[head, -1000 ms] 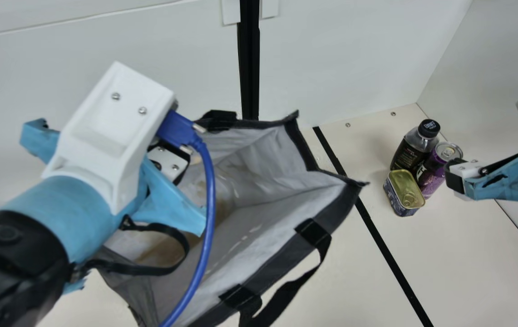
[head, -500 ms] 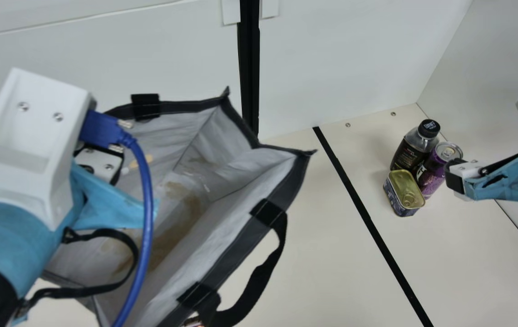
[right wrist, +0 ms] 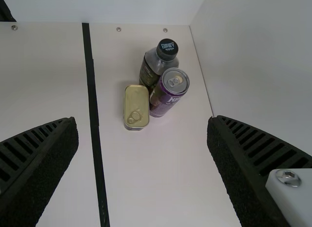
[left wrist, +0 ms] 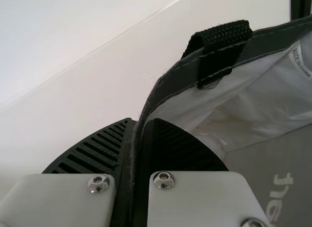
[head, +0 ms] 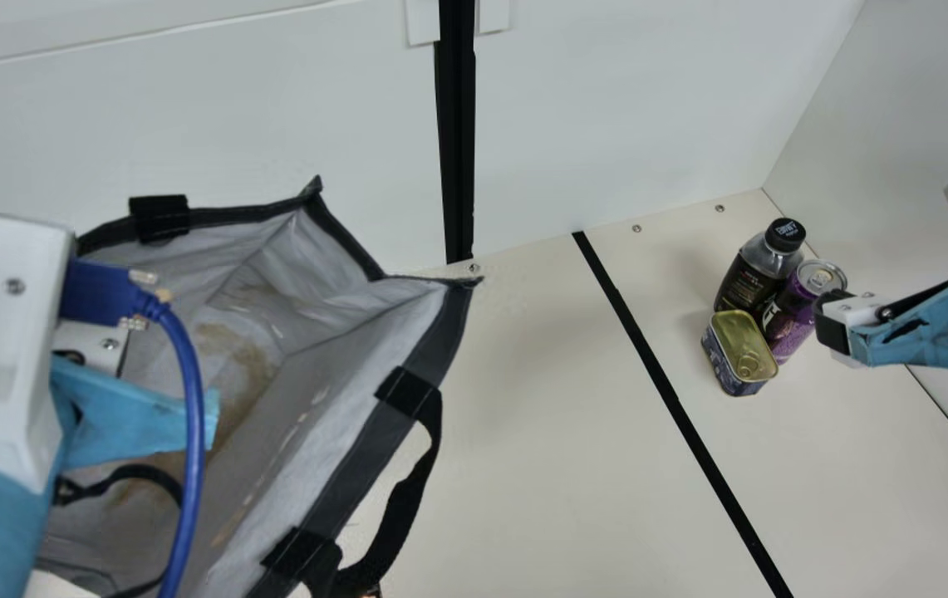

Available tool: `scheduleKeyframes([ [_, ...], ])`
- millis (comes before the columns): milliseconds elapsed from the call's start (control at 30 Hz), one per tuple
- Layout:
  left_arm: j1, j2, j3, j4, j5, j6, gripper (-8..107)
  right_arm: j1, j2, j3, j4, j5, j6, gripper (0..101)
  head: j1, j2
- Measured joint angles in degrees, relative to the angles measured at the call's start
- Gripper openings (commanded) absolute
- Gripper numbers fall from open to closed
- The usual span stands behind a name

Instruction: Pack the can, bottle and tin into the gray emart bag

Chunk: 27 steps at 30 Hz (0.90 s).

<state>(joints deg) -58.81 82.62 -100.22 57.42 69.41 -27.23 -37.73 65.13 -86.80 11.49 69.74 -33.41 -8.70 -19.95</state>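
The gray bag [head: 440,336] looks made of cloth, with a matt dark edge and a smoother lining of faint, plastic-like shine; its handle [head: 407,498] is rough woven strap. The tin [head: 744,345] has a smooth, glossy metal lid; the can [head: 821,276] has a shiny metal top; the bottle [head: 771,264] appears of clear, glossy plastic. The table [head: 573,465] is smooth, with a low sheen; the right hand [head: 834,325] has grainy, matt black fingers [right wrist: 44,158].
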Motion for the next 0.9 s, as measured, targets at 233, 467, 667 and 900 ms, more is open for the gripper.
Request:
scheduleKeyframes([
  [233,-2.6,-2.8,9.6,11.0,0.4,-7.1,10,0.0,0.0,0.0,0.0,0.0,0.0,91,0.0,0.0],
  [467,-2.6,-4.1,18.7,19.8,0.4,-14.4,10,0.0,0.0,0.0,0.0,0.0,0.0,91,0.0,0.1],
  [667,-2.7,-4.3,24.9,22.9,0.3,-19.1,10,0.0,0.0,0.0,0.0,0.0,0.0,91,0.0,0.1],
  [900,-3.8,-4.0,29.5,21.9,0.3,-22.8,10,0.0,0.0,0.0,0.0,0.0,0.0,91,0.0,0.0],
])
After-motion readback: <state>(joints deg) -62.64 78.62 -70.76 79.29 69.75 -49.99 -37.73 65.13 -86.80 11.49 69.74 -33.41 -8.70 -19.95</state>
